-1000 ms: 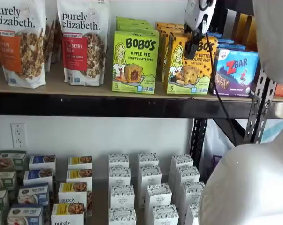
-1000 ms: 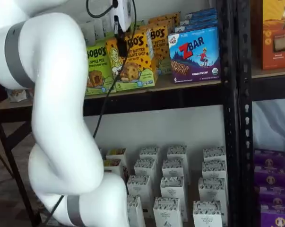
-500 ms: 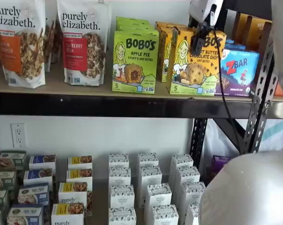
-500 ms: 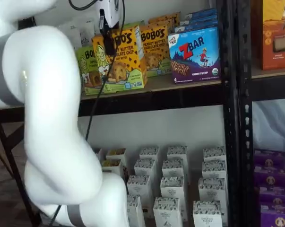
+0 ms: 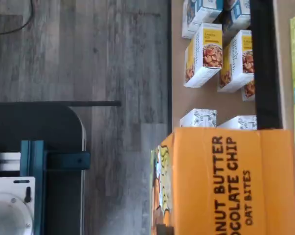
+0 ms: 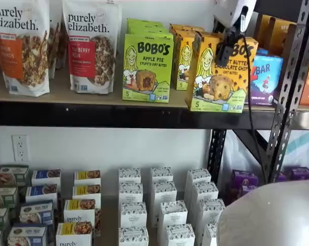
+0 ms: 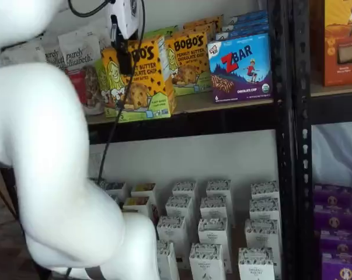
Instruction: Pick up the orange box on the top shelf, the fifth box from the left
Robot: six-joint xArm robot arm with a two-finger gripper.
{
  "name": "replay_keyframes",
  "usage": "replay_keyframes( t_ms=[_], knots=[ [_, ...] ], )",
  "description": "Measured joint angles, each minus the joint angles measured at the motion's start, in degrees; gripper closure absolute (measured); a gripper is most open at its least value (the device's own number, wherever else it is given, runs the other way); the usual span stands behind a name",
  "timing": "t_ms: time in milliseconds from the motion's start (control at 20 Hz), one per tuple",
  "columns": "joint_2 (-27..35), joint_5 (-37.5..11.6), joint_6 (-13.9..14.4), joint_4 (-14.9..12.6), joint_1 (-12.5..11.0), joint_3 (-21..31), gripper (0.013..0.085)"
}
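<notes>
Orange box [image 6: 219, 77] clamped between the black fingers of the gripper [image 6: 227, 48], right of centre in the upper part of a shelf view, in front of the black beam of the top shelf [image 6: 93, 115]. Tilted; lime-green Apple Pie box [image 6: 147, 67] to its left, blue ZBar box [image 6: 265, 79] behind right. Lower right in wrist view: box top, lettering sideways.

The orange box [image 6: 220, 77] (tilted slightly) hangs at the top shelf's [image 6: 93, 97] front edge.

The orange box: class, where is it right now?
In both shelf views the orange box hangs in the gripper, out past the top shelf's front edge.
</notes>
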Motion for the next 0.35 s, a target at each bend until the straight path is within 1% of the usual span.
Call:
replay_keyframes(
  t_ms=[350],
  knots=[
    [-5.2, 0.29, 1.47, -0.27, 1.39, 3.83, 0.073]
  ],
)
